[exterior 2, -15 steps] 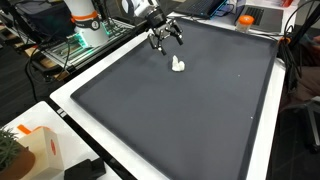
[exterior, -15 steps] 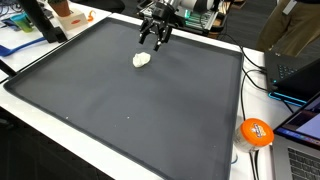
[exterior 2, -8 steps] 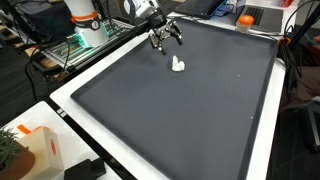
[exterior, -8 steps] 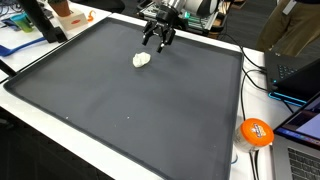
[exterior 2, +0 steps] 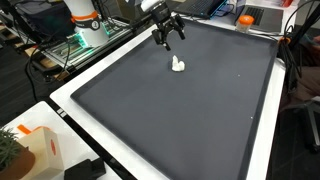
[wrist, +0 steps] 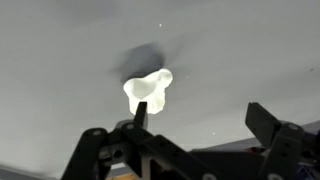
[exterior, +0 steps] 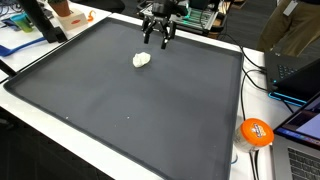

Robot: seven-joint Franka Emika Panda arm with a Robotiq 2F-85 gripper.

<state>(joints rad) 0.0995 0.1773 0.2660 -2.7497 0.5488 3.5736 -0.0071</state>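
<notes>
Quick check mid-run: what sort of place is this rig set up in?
Probably a lab or office workbench: a laptop and cables crowd the edge, and a large black mat lies under the gripper and the white lump.

The tabletop (exterior: 70,131) is being covered almost wholly by a dark grey mat (exterior: 150,105), with a white border being left exposed along the edges in both exterior views. An orange round object (exterior: 255,132) is being kept on that border at one corner, just beside an open laptop (exterior: 303,160). Black cables (exterior: 262,70) are being run along the same side. In an exterior view, a wire rack (exterior 2: 60,55) is being stationed beside the tabletop, and an orange-and-white box (exterior 2: 35,150) is being stored near a potted plant (exterior 2: 8,152). The mat is being lit evenly.
</notes>
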